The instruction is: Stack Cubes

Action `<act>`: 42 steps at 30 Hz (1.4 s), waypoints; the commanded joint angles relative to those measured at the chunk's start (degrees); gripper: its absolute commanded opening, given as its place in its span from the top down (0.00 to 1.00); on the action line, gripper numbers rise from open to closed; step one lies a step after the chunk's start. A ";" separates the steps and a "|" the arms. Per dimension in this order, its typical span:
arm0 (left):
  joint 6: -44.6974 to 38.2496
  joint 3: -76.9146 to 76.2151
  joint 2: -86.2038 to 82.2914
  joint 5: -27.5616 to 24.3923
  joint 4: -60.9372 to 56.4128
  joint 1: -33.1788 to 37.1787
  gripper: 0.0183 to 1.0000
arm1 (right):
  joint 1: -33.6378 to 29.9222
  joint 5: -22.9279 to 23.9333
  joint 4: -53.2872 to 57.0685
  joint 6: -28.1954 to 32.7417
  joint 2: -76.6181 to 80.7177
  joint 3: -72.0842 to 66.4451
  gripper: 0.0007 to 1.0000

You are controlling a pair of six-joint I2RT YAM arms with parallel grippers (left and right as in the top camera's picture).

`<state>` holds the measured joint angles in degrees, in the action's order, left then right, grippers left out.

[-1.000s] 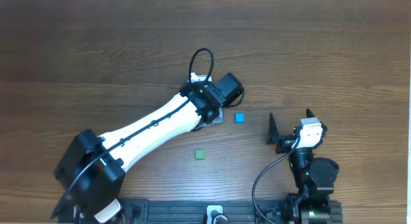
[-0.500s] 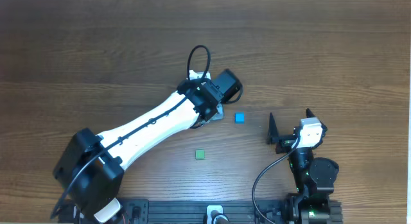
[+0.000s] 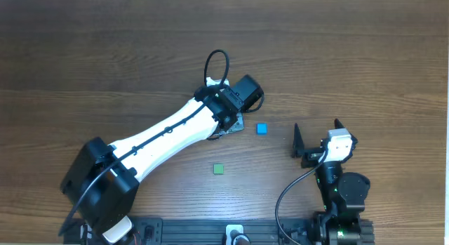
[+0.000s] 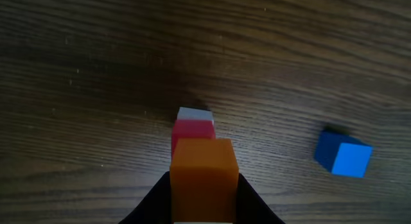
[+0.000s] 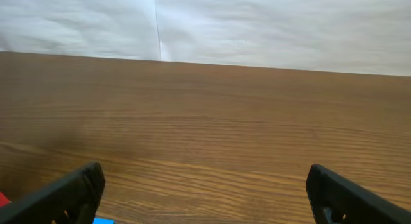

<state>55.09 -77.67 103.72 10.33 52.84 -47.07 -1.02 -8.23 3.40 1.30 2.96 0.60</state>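
Brown wood-grain table [image 3: 105, 48], white wall [image 5: 270, 25] behind its far edge, thin vertical seam [image 5: 157, 25] in wall

Orange cube [image 4: 203, 179] clamped btwn jaws, just above red cube [image 4: 192, 129], which touches white cube [image 4: 194, 113]. Blue cube [image 4: 343, 156] flat nearby; green cube [image 3: 219, 169] sits apart.

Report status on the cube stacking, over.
Left fingers shut on orange cube; right fingers open. Orange cube held close by red cube, white cube adjoining. Blue cube and green cube loose on table, nothing in the way.
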 commanded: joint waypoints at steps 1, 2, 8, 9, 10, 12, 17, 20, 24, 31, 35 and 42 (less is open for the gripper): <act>-0.66 0.11 0.90 -0.87 0.11 0.33 0.86 | 0.37 0.35 0.24 -0.59 0.07 -0.31 0.01; -0.66 0.11 0.98 -0.87 0.11 0.33 0.86 | 0.37 0.35 0.24 -0.59 0.07 -0.31 0.01; -0.63 0.11 1.33 -0.83 0.55 0.35 0.86 | 0.37 0.35 0.26 -0.59 0.07 -0.31 0.01; -0.63 0.11 1.40 -0.83 0.55 0.39 0.86 | 0.35 0.35 0.26 -0.59 0.07 -0.31 0.01; -0.63 0.11 1.42 -0.83 0.55 0.46 0.86 | 0.37 0.37 0.26 -0.59 0.07 -0.31 0.01; -0.63 0.11 1.64 -0.87 0.72 0.48 0.86 | 0.37 0.35 0.26 -0.59 0.07 -0.31 0.01; -0.63 0.11 2.16 -0.87 0.96 0.48 0.86 | 0.35 0.35 0.26 -0.59 0.07 -0.31 0.01; -0.63 0.11 2.16 -0.85 0.96 0.50 0.85 | 0.35 0.35 0.24 -0.59 0.07 -0.31 0.01; -0.63 0.11 2.16 -1.31 0.96 0.74 0.85 | 0.37 0.37 0.26 -0.59 0.07 -0.31 0.01; -0.63 0.11 2.34 -1.53 0.96 0.94 0.85 | 0.35 0.37 0.24 -0.59 0.07 -0.31 0.01; -0.63 0.11 2.93 -1.75 0.94 0.98 0.85 | 0.37 0.37 0.26 -0.59 0.07 -0.31 0.01; -0.63 0.11 3.28 -1.73 0.92 1.22 0.85 | 0.35 0.37 0.24 -0.59 0.09 -0.31 0.01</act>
<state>55.07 -77.67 106.41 8.97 53.69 -46.46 -1.02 -8.23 3.40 1.26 2.96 0.60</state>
